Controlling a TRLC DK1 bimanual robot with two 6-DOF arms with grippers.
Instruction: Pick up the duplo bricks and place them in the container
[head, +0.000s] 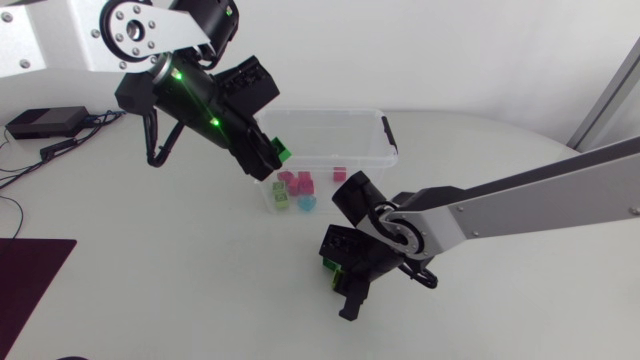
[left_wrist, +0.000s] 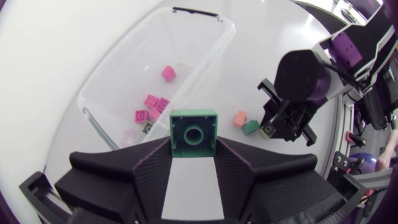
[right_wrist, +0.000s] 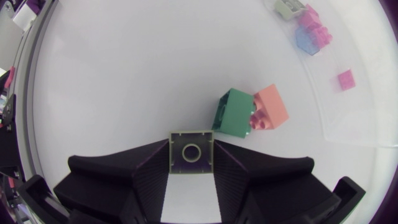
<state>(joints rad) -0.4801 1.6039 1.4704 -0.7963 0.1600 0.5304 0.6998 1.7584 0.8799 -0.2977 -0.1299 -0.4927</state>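
My left gripper (head: 278, 152) hangs over the near-left rim of the clear container (head: 330, 112), shut on a green brick (left_wrist: 193, 132). Several pink bricks (left_wrist: 151, 103) and a blue brick (head: 306, 203) lie inside the container. Down on the table in front of the container, my right gripper (head: 338, 268) is shut on a pale grey-green brick (right_wrist: 190, 152). Just ahead of its fingers lie a green brick (right_wrist: 233, 112) and a salmon brick (right_wrist: 270, 107), touching each other. The left wrist view shows the same pair, salmon brick (left_wrist: 240, 118) included, beside my right gripper (left_wrist: 277, 129).
A black box (head: 45, 122) with cables sits at the table's far left. A dark mat (head: 30, 280) lies at the front left. The container's black handle (head: 388, 135) is on its right end.
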